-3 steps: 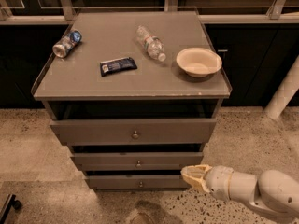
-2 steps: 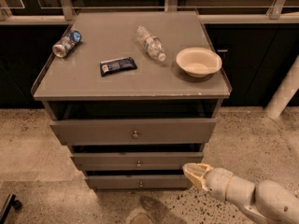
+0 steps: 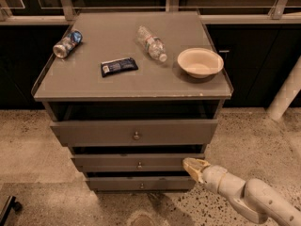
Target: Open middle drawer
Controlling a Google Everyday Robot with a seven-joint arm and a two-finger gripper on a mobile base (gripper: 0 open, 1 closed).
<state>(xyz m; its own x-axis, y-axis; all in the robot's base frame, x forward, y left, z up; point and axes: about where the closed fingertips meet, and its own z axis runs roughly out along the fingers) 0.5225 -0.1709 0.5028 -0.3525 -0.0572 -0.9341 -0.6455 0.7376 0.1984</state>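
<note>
As the arm reaches in low from the right in the camera view, the claw (image 3: 194, 165) sits at the right-hand end of the middle drawer (image 3: 108, 163) — the shallow grey front between the taller top drawer (image 3: 94, 133) and the bottom drawer (image 3: 113, 183). I'd judge this to be the approach step. The middle drawer looks shut, or nearly so, and its small round knob (image 3: 139, 165) at the centre of the panel stands free, well to the left of the claw.

The next move, to my eye, calls for sliding left along the front to line up on that knob, closing round it, then pulling straight out (the top drawer juts out a little above, so headroom is tight).

The claw is together — it holds nothing that I can see, and I can't say whether it is touching the panel or just beside it. On the bench (image 3: 155, 86) lie a can (image 3: 67, 44), a dark packet (image 3: 119, 66), a plastic bottle (image 3: 151, 43) and a bowl (image 3: 200, 61).
</note>
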